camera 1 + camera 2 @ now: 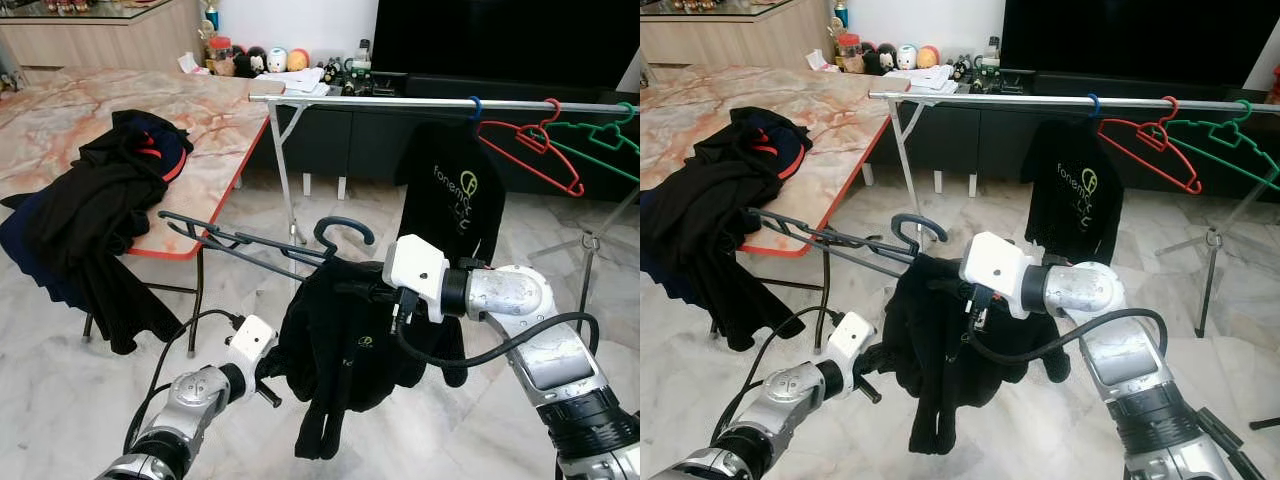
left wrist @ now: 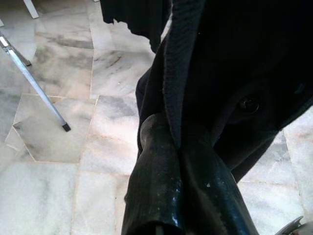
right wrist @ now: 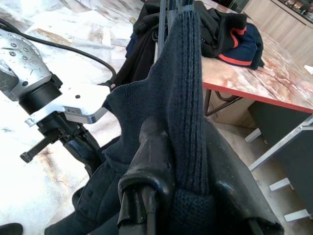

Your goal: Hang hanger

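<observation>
Open stretch of rail between left end and blue hook. Farther right crowded: black shirt, red hanger, green hanger. Table edge close at left. Bare floor near left.

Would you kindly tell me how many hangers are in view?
4: blue hanger, red hanger and green hanger on the rail; dark hanger held with the black garment. Others may be hidden.

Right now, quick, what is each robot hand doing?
Left gripper: jaws shut on the black garment.
Right gripper: jaws shut on the same black garment, up by the dark hanger.
</observation>
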